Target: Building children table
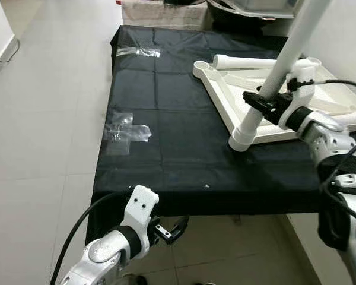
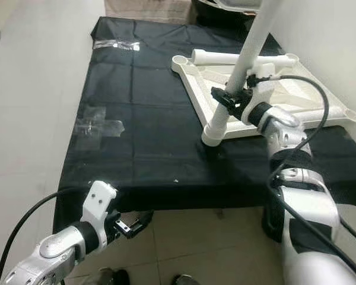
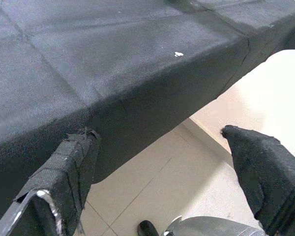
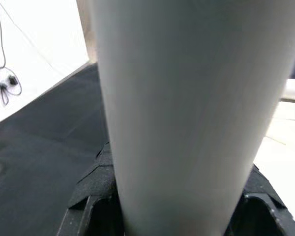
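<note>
A white tabletop frame (image 1: 225, 101) lies upside down on the black-covered table (image 1: 160, 89), at its right side. A white table leg (image 1: 272, 83) stands tilted with its foot socket at the frame's near corner. My right gripper (image 1: 260, 102) is shut on this leg near its lower end; in the right wrist view the leg (image 4: 187, 108) sits between the black fingers (image 4: 91, 194). A second white leg (image 1: 249, 61) lies across the frame's far side. My left gripper (image 1: 173, 230) hangs open and holds nothing, just below the table's front edge (image 3: 152, 93).
Two patches of clear tape are stuck on the cloth, one mid-left (image 1: 126, 129) and one at the far left (image 1: 137, 52). A white wall (image 1: 344, 35) runs along the right side. Tiled floor (image 1: 41, 119) stretches to the left. A cable (image 1: 338, 89) loops over my right arm.
</note>
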{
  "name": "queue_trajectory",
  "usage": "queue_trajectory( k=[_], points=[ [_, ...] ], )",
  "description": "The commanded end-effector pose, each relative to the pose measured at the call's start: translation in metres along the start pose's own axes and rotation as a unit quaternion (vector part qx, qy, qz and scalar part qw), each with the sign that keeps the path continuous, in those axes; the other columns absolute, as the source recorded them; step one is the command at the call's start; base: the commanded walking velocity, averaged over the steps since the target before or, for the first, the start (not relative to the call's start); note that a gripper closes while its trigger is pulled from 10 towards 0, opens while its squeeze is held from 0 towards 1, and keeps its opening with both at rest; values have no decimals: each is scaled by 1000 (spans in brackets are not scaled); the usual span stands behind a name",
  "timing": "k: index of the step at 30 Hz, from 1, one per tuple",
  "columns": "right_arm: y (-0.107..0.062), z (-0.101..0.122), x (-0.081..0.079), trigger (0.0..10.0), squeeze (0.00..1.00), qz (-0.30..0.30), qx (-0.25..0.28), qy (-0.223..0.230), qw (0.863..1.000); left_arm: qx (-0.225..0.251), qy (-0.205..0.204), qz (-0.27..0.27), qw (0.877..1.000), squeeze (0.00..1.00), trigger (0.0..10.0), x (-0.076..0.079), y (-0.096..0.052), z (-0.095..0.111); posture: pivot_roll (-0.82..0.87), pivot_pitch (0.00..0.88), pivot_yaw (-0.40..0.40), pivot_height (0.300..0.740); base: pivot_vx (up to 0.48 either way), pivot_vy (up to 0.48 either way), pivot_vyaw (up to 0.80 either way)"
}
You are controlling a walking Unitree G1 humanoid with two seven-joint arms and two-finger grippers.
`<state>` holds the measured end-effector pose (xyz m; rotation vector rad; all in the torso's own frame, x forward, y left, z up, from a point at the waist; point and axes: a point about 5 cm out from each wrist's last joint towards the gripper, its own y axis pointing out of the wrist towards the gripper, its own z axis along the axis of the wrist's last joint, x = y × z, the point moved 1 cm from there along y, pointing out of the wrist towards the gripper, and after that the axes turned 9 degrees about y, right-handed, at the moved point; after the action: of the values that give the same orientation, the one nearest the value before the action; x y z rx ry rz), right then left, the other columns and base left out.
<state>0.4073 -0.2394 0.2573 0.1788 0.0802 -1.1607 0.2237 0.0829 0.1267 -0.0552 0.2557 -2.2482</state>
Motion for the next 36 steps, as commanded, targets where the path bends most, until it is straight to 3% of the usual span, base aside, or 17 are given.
queue_trajectory(
  k=[1, 7, 9, 10, 13, 15, 16, 17, 18, 19, 20, 21, 23, 24, 26, 34, 36],
  points=[
    [-1, -7, 4, 0, 0, -48, 19, 13, 999, -2, -3, -8, 1000, 0, 10000, 4, -2, -1, 106, 154, -112, 740, 0, 0, 0],
    [4, -14, -2, 0, 0, -114, 47, 13, 992, -3, -5, -9, 1000, 0, 10000, 4, -4, -2, 102, 162, -110, 740, 0, 0, 0],
    [2, -26, -7, 0, 0, -217, 66, 13, 974, -3, -6, -10, 1000, 0, 10000, 5, -5, -1, 105, 167, -108, 740, 0, 0, 0],
    [2, -26, -7, 0, 0, -217, 66, 13, 974, -3, -6, -10, 1000, 0, 10000, 5, -5, -1, 105, 167, -108, 740, 0, 0, 0],
    [-4, -41, -27, 0, 0, -343, 93, 42, 934, -5, -6, -11, 1000, 0, 10000, 6, -8, 0, 106, 179, -102, 740, 0, 0, 0],
    [-5, -44, -34, 0, 0, -367, 97, 57, 923, -5, -6, -10, 1000, 0, 10000, 6, -8, 0, 106, 180, -102, 740, 0, 0, 0],
    [0, -48, -48, 0, 0, -377, 93, 89, 917, -6, -7, -11, 1000, 0, 10000, 6, -9, 0, 107, 182, -102, 740, 0, 0, 0],
    [8, -50, -62, 0, 0, -368, 86, 108, 920, -7, -7, -11, 1000, 0, 10000, 6, -9, 1, 107, 182, -102, 740, 0, 0, 0],
    [8, -50, -62, 0, 0, -368, 86, 108, 920, -7, -7, -11, 1000, 0, 10000, 6, -9, 1, 107, 182, -102, 740, 0, 0, 0],
    [18, -51, -77, 4353, 0, -346, 77, 124, 927, -7, -6, -12, 1000, 0, 10000, 7, -10, 1, 113, 187, -99, 740, 0, 0, 0],
    [18, -51, -77, 4353, 0, -346, 77, 124, 927, -7, -6, -12, 1000, 0, 10000, 7, -10, 1, 113, 187, -99, 740, 0, 0, 0],
    [27, -49, -91, 10000, 0, -320, 69, 138, 935, -7, -6, -12, 1000, 0, 10000, 7, -10, 1, 114, 189, -101, 740, 0, 0, 0],
    [42, -42, -121, 10000, 0, -251, 59, 184, 949, -9, -7, -12, 1000, 0, 10000, 7, -11, 1, 113, 191, -101, 740, 0, 0, 0],
    [42, -42, -121, 10000, 0, -251, 59, 184, 949, -9, -7, -12, 1000, 0, 10000, 7, -11, 1, 113, 191, -101, 740, 0, 0, 0],
    [44, -32, -146, 10000, 0, -196, 56, 209, 957, -10, -9, -12, 1000, 0, 10000, 8, -11, 1, 111, 191, -105, 740, 0, 0, 0],
    [24, -26, -187, 10000, 0, -86, 14, 248, 965, -10, -14, -15, 1000, 0, 10000, 9, -12, 3, 97, 201, -101, 740, 0, 0, 0],
    [24, -26, -187, 10000, 0, -86, 14, 248, 965, -10, -14, -15, 1000, 0, 10000, 9, -12, 3, 97, 201, -101, 740, 0, 0, 0]
  ],
)
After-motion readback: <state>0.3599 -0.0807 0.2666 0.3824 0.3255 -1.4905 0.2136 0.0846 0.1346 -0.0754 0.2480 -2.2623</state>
